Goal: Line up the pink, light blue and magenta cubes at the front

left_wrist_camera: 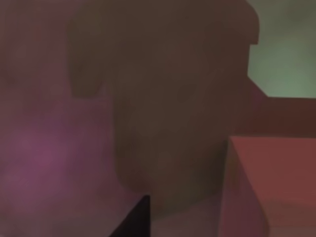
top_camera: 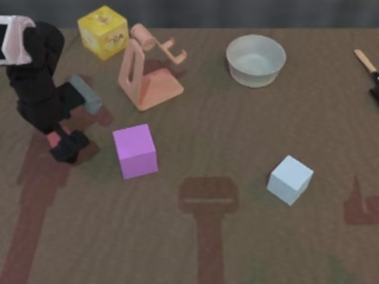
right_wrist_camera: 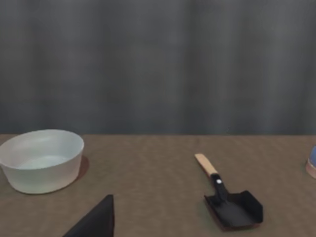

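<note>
The small pink cube [top_camera: 54,139] shows as a sliver at the table's left, right against my left gripper [top_camera: 66,147], which is down at the table. In the left wrist view the pink cube [left_wrist_camera: 276,187] stands close, apart from the one dark finger [left_wrist_camera: 134,222] that shows; the gripper looks open. To the right of that gripper, the large magenta cube [top_camera: 136,151] rests on the table. The light blue cube [top_camera: 290,179] lies right of centre. My right gripper [right_wrist_camera: 158,231] is outside the top view, open and empty, with one finger [right_wrist_camera: 98,219] visible.
At the back left are a yellow printed cube [top_camera: 103,31] and a salmon-pink stand [top_camera: 148,71] with a hooked arm. A white bowl [top_camera: 256,59] sits at the back, right of centre. A black scoop with a wooden handle [right_wrist_camera: 224,197] lies at the far right.
</note>
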